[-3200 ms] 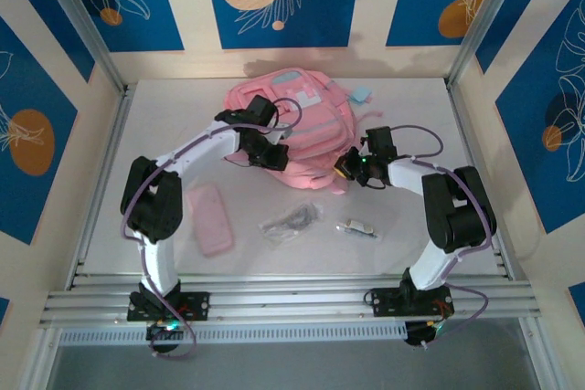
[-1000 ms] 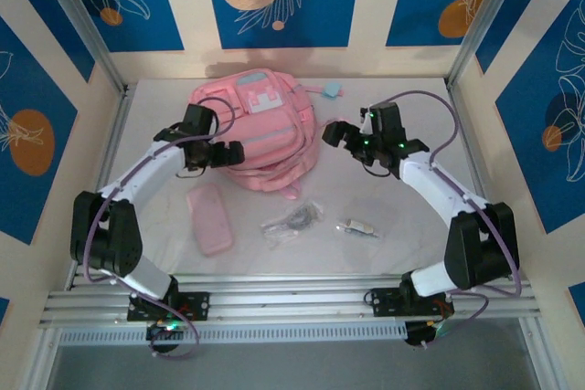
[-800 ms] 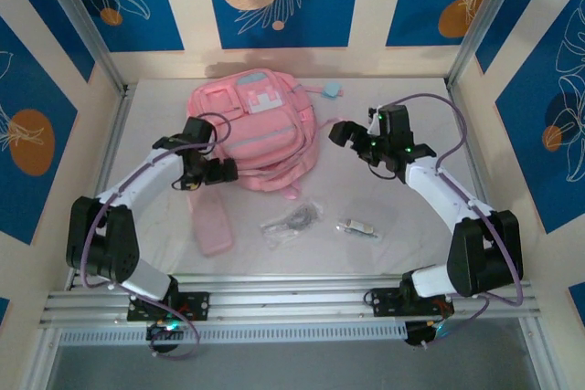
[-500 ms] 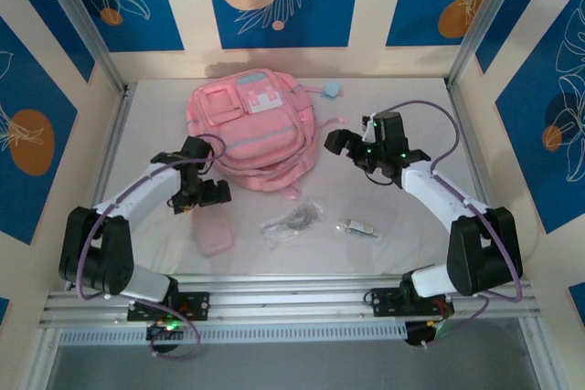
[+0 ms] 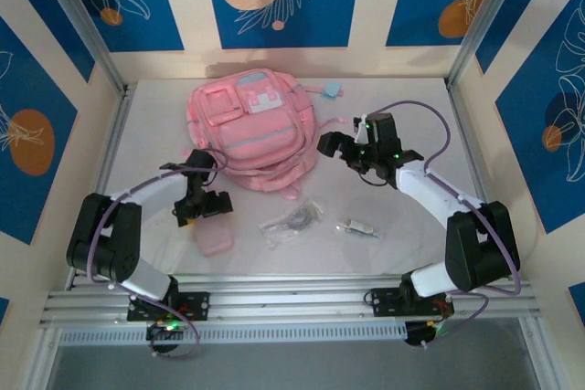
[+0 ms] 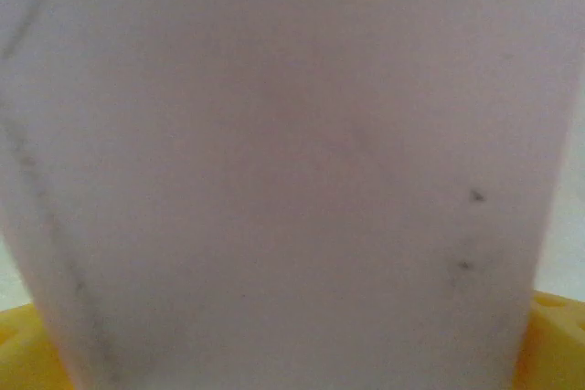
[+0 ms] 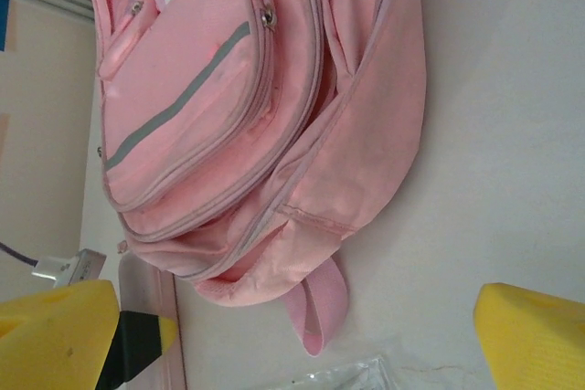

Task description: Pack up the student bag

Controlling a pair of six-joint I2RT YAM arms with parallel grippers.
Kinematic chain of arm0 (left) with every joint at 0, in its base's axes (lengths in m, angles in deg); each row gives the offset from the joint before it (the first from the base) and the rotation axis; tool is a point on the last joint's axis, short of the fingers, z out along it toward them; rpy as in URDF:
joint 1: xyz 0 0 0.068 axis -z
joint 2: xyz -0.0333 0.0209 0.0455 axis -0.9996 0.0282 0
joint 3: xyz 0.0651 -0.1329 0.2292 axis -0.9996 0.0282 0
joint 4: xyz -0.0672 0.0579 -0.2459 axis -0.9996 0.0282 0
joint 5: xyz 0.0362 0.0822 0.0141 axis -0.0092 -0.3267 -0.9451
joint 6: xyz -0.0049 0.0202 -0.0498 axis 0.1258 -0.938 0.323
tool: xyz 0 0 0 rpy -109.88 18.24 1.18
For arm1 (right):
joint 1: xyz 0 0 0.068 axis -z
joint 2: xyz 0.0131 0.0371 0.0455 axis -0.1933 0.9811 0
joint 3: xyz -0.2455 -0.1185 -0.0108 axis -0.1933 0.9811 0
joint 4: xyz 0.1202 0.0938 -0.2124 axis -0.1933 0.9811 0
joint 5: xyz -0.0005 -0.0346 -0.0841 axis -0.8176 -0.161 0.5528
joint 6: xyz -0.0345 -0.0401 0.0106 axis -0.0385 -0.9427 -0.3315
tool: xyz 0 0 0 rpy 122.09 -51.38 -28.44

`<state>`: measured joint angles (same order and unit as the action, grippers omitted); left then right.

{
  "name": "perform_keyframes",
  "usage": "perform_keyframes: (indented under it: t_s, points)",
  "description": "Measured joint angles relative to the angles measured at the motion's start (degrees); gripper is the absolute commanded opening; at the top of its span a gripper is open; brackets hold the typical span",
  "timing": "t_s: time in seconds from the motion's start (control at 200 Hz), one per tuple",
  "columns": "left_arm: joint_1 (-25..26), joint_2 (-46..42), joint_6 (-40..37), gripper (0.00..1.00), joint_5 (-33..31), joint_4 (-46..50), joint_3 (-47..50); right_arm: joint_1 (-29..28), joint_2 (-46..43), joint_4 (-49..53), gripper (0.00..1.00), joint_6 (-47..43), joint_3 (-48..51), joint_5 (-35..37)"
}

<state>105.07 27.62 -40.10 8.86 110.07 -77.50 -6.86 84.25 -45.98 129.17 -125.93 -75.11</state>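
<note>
moved: left gripper (image 5: 203, 204) has come back from the flank of the student bag (image 5: 254, 132) and now sits over the far end of the pink pencil case (image 5: 213, 233). The right gripper (image 5: 340, 147) has risen, still near the bag's right side. The bag hasn't shifted in the last second.
meaning: looks like a switch from positioning the bag to picking up the first item. Nothing is packed yet.
left jaws: spread wide, nothing clamped. Left wrist cam is hard up against the case (image 6: 292, 171), with yellow pads (image 6: 27, 353) at both bottom corners, so it's probably straddling the case.
right jaws: released and empty. Pads (image 7: 55, 331) frame the bag's lower edge and a strap loop (image 7: 315, 312).
bag: lies flat at far-centre of the table (image 5: 411, 107), front up, pale patches toward the back wall.
around: clear pouch with a dark cable (image 5: 292, 219) and a small pale item (image 5: 358, 227) lie between bag and arm bases, apart from each other. A pale blue tag (image 5: 331, 89) sits by the bag's top right.
in the way: the zips look shut from the right wrist cam, so a pocket likely needs opening first. The case is flat on the table, which leaves little edge to pinch.
</note>
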Motion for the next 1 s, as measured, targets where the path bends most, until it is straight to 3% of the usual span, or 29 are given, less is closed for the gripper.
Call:
perform_keyframes:
  t_s: [0.3,0.515,0.7,1.0]
  points:
    - [0.0,-1.5,0.5,0.89,-0.3,0.2,0.1,-1.2,0.2,0.0,0.99,-0.2,0.0,0.2]
    - [0.0,-8.3,0.6,0.84,0.3,3.4,-1.6,-6.0,1.7,-1.0,0.99,-2.5,-1.0,-0.9]
    - [0.1,-10.7,3.0,0.83,4.0,3.1,-7.8,-9.6,3.3,-5.9,0.99,-4.7,-1.1,-7.6]
    - [3.4,-8.9,13.0,0.82,9.7,-7.3,-13.1,-17.6,6.3,-17.8,1.0,-6.3,-1.1,-17.3]
